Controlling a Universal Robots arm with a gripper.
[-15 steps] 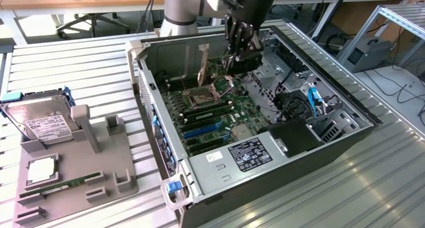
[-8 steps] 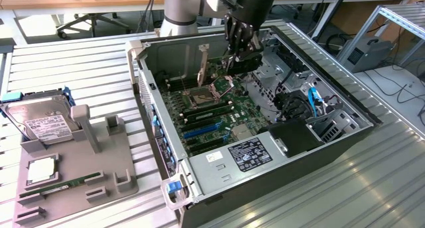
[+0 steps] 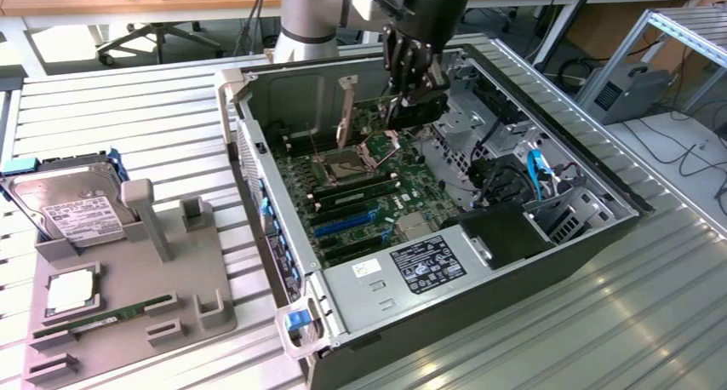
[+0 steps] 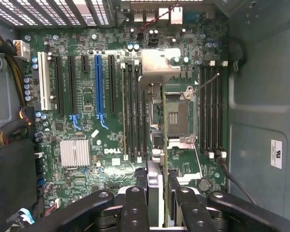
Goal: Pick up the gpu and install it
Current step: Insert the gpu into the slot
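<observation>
Over motherboard (image 4: 87,99), tool (image 4: 159,203) seemingly gripping gpu (image 4: 154,186), socket (image 4: 178,116) nearby

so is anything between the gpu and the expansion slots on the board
nothing visible does. the gpu sits in the jaws above the board near the cpu socket; the expansion slots stand empty, and only the memory slots lie between them

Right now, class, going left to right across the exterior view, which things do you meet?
Silver labelled hard drive → square metal CPU socket → black gripper holding the dark gpu → bright blue cable → grey box beside the table.
</observation>
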